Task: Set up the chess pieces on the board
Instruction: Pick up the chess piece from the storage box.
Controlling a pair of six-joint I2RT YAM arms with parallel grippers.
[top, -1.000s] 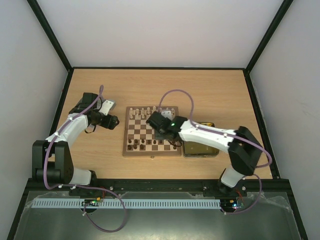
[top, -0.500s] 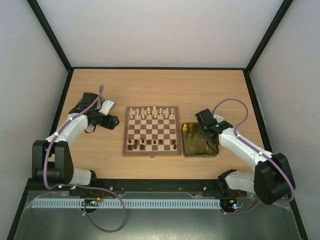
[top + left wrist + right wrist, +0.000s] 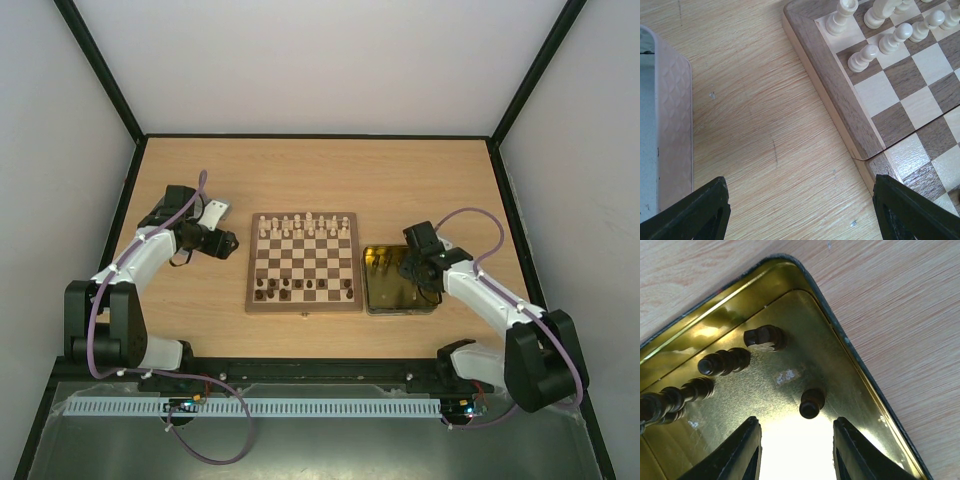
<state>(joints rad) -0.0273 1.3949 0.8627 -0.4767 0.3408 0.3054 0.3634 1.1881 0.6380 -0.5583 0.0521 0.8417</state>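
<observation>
The board (image 3: 303, 307) lies mid-table with cream chess pieces (image 3: 300, 225) on its far rows and dark ones (image 3: 300, 290) on its near rows. My right gripper (image 3: 410, 270) hangs open over the yellow-lined tin (image 3: 372, 290), nothing between its fingers. In the right wrist view a dark pawn (image 3: 811, 403) stands just beyond the right gripper (image 3: 797, 452), and more dark pieces (image 3: 725, 361) lie to its left. My left gripper (image 3: 228, 244) is open and empty above bare table by the board's left rim (image 3: 830, 85); in its wrist view the left gripper (image 3: 800, 215) spans the wood.
The silver tin lid (image 3: 215, 212) lies left of the board, its edge (image 3: 670, 125) close to my left fingers. The tin's wall (image 3: 860, 365) runs just right of the pawn. Black frame rails border the table.
My right arm has swung from over the board's right side to the tin and its jaws have opened wider. The left arm has not moved.
</observation>
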